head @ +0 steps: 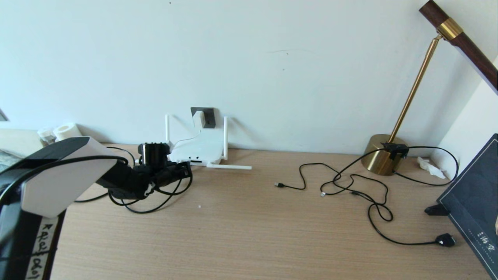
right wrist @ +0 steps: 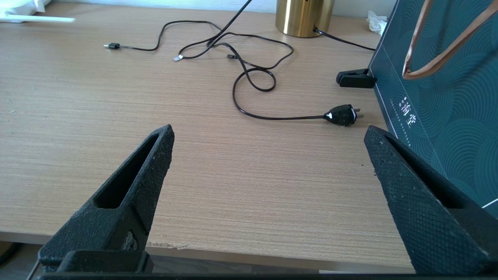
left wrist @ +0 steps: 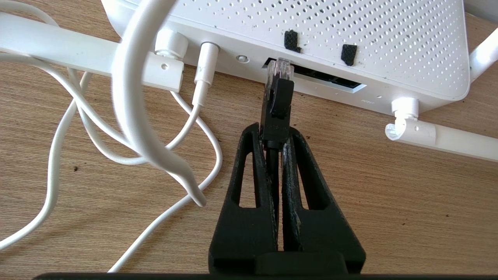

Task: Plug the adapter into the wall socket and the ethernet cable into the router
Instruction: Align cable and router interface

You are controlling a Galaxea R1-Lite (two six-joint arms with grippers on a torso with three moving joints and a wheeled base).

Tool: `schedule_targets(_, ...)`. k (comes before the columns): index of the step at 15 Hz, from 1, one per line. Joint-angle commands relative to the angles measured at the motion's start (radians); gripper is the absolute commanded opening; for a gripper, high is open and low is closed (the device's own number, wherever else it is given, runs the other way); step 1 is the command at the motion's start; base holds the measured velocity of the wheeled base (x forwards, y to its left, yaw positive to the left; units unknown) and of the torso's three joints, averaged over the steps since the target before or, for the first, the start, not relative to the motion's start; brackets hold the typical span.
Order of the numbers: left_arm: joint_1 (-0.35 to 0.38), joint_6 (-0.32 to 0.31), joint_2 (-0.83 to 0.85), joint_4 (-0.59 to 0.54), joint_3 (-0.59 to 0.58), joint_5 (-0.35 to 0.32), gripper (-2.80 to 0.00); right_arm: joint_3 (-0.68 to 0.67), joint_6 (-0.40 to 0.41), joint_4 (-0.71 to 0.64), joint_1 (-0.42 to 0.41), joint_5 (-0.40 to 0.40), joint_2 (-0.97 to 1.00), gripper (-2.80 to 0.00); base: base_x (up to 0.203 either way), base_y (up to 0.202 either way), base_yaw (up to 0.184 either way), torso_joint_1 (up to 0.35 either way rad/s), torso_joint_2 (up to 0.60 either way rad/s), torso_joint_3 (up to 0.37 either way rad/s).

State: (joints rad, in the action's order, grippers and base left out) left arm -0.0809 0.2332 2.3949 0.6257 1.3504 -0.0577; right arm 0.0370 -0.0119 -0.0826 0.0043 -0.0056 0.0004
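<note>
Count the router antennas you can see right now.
4: two upright at the router's back corners, two lying flat on the desk.

A brass lamp [head: 383,157] stands at the wall on the wooden desk [head: 249,233], thin black cables [head: 350,186] looping before it. A dark green bag [right wrist: 439,97] stands beside a black plug [right wrist: 342,115], crumpled tissue [head: 430,166] behind.
</note>
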Motion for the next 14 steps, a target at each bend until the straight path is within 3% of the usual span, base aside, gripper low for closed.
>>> schedule_targets(1,0.000,0.002,0.001,0.003,-0.001,-0.001,-2.80,0.000,0.000,0.000,0.000,0.000,0.001,0.00,0.000,0.000,0.000,0.000,0.00,0.000)
schedule_targets(14,-0.007,0.002,-0.009,0.007,-0.010,-0.001,-2.80,0.000,0.000,0.000,0.000,0.001,0.001,0.00,0.000,0.000,0.000,0.000,0.00,0.000)
